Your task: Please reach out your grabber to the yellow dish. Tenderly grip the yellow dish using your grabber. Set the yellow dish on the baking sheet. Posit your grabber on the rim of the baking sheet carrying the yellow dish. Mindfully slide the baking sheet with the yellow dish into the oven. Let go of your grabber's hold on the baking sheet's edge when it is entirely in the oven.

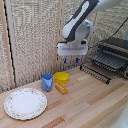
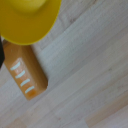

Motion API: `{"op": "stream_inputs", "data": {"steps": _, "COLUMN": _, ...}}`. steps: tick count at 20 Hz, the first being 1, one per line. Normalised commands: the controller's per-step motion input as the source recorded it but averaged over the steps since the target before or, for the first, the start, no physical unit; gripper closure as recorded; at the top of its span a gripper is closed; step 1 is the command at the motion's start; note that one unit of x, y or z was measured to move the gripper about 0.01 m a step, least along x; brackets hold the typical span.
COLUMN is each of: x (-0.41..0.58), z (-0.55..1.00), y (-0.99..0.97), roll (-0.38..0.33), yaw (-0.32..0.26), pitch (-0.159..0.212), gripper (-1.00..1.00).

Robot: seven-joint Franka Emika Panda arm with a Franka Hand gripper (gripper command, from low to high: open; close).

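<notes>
— Plate (image 1: 25,104) sits closest to the lens, untouched. What step am I on?

— Reaching. My grabber (image 1: 70,61) hangs above the yellow dish (image 1: 62,77), fingers wide apart, holding nothing.

— And the dish?

— On the table beside blue cup (image 1: 47,81) and orange block (image 2: 25,72). Next I'd descend over its rim, then close gently.
</notes>
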Motion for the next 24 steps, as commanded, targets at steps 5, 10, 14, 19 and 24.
{"op": "stream_inputs", "data": {"steps": 5, "x": 0.204, "z": -0.41, "y": -0.16, "roll": -0.053, "yaw": 0.0, "pitch": 0.006, "gripper": -1.0}}
{"op": "stream_inputs", "data": {"steps": 10, "x": 0.277, "z": -0.43, "y": -0.05, "roll": -0.041, "yaw": 0.0, "pitch": 0.019, "gripper": -1.0}}
{"op": "stream_inputs", "data": {"steps": 14, "x": 0.228, "z": -0.38, "y": 0.09, "roll": -0.068, "yaw": 0.0, "pitch": 0.077, "gripper": -1.0}}
{"op": "stream_inputs", "data": {"steps": 19, "x": 0.168, "z": -0.19, "y": 0.29, "roll": -0.083, "yaw": 0.0, "pitch": 0.07, "gripper": -1.0}}
{"op": "stream_inputs", "data": {"steps": 24, "x": 0.082, "z": -0.02, "y": 0.17, "roll": -0.025, "yaw": -0.001, "pitch": 0.024, "gripper": 1.0}}
